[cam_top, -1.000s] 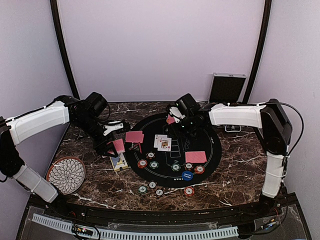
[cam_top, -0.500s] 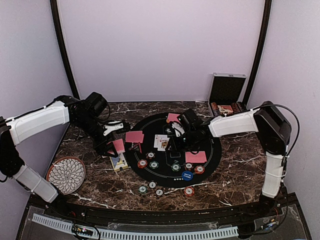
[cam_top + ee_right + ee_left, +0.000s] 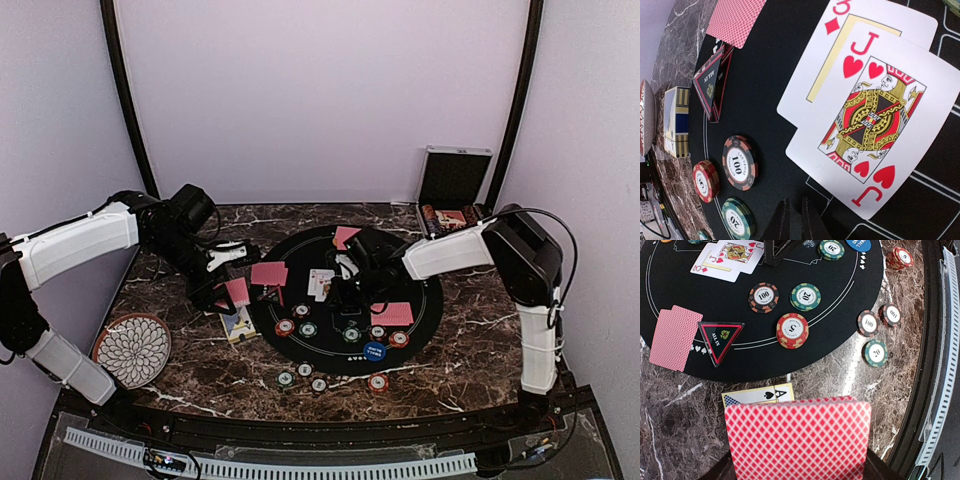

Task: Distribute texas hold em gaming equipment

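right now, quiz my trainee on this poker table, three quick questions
1. True or false: the jack lies over part of the three.
2. What does the left gripper hold? A) a chip B) the deck C) a plate
3. Fill in: the triangle marker reads ___.
Key: 1 true; 2 B; 3 all in.
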Robot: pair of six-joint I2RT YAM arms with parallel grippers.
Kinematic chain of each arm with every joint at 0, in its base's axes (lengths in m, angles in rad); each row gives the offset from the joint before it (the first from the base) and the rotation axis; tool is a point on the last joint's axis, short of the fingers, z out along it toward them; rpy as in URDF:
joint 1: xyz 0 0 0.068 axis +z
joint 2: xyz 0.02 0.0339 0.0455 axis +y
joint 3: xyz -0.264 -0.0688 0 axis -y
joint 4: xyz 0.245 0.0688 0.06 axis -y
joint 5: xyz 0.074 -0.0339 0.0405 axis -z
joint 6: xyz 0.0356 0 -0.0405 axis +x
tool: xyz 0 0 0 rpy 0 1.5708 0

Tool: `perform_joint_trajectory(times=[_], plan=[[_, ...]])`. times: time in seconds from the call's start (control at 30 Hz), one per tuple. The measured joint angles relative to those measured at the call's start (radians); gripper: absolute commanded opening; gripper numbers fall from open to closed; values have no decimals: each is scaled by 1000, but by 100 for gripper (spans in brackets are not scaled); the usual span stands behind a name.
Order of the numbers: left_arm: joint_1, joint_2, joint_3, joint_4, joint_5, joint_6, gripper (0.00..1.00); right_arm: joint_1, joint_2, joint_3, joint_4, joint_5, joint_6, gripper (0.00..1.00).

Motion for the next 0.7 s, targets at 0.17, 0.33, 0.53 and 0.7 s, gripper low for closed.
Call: perform_joint_trajectory(times=[0.17,0.33,0.53,0.7], plan=[[0,0,0,0,0,0,0,-10,9,15,-3,19,3,8],[0,-3,0,0,0,0,0,-26,9,23,-8,39,4,7],[0,-10,0,0,0,0,0,-39,11,24,-7,50,15,5],[0,-13,0,0,0,0,0,-40,24,36,2,46,29,5]])
